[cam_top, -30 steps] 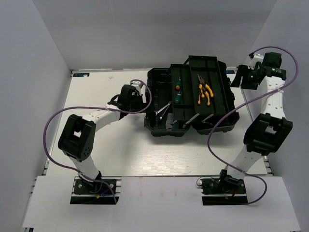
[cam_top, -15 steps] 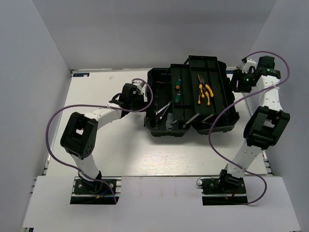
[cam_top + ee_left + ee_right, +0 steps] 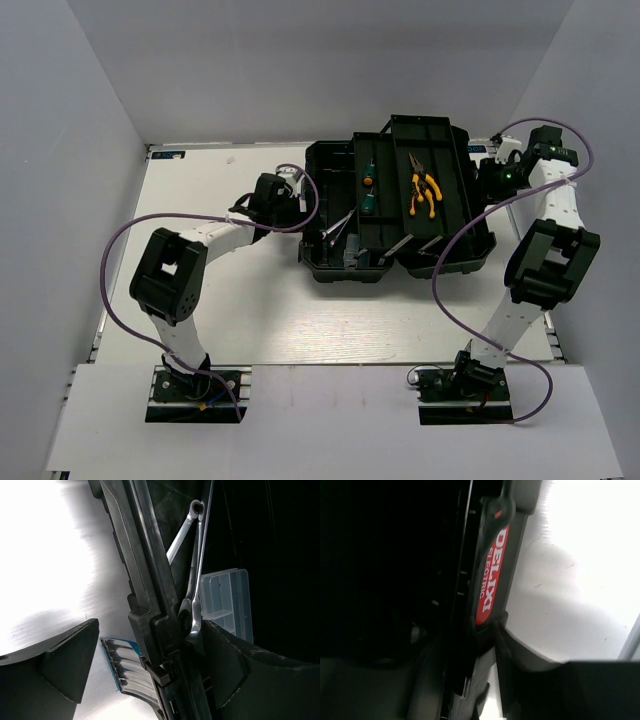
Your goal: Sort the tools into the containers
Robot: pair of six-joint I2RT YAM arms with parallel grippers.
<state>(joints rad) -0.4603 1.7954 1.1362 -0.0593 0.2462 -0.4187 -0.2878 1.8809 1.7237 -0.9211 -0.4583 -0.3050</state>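
our right claw [image 3: 492, 172] just swung in to the red-marked handle [image 3: 491, 575] of the toolbox [image 3: 325, 175], we can't tell if it's clenched, left claw [image 3: 150, 667] released, sorting looks done

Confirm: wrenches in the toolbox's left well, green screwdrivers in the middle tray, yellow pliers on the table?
No. The yellow pliers lie in the toolbox's right-hand tray, not on the table; the top external view shows it. Wrenches and green screwdrivers are where you said.
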